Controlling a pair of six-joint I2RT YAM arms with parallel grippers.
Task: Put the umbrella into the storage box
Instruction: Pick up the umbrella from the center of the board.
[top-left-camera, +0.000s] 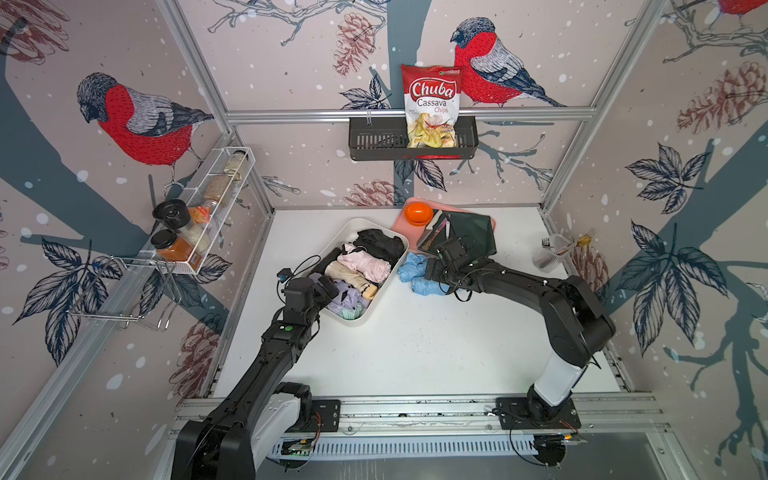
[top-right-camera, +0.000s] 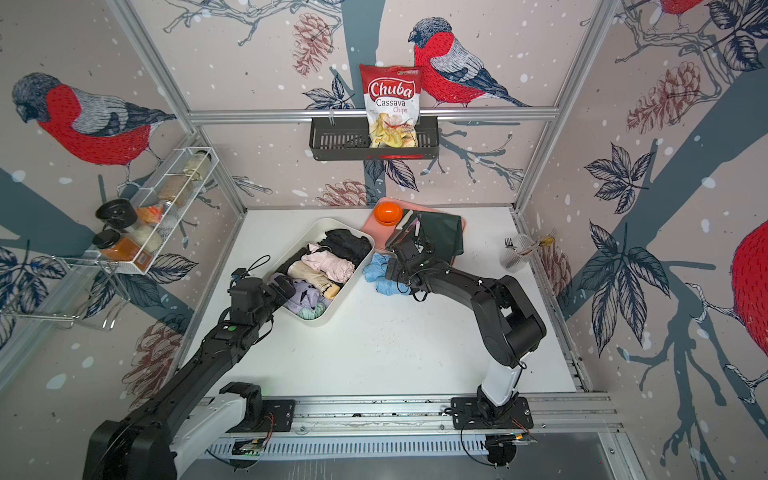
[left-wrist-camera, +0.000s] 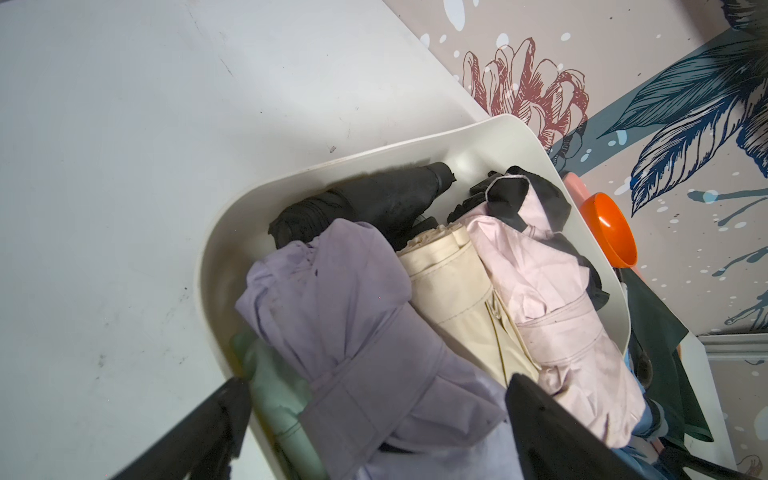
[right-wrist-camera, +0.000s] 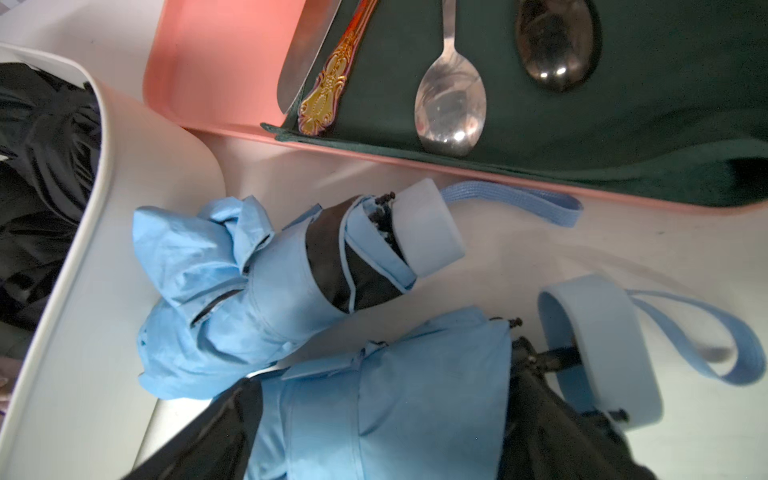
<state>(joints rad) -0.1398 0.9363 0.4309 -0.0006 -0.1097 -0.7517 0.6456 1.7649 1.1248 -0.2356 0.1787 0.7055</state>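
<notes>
The cream-white storage box (top-left-camera: 351, 227) stands left of the table's middle and holds several folded umbrellas: black, pink, cream, lilac (left-wrist-camera: 353, 316) and mint green. Two folded light-blue umbrellas lie on the table just right of the box, one (right-wrist-camera: 266, 282) against its wall (right-wrist-camera: 137, 174), the other (right-wrist-camera: 395, 395) beside it. My right gripper (right-wrist-camera: 382, 424) is open low over that second blue umbrella (top-left-camera: 428, 287), a finger on each side. My left gripper (left-wrist-camera: 374, 419) hangs open over the lilac umbrella at the box's near end.
A pink tray (top-left-camera: 401, 228) behind the blue umbrellas carries an orange bowl (top-left-camera: 418, 212) and a dark green cloth (right-wrist-camera: 582, 124) with spoons and a knife. A clear cup of forks (top-left-camera: 552, 253) stands at the right. A black basket with a chips bag (top-left-camera: 432, 104) hangs on the back wall.
</notes>
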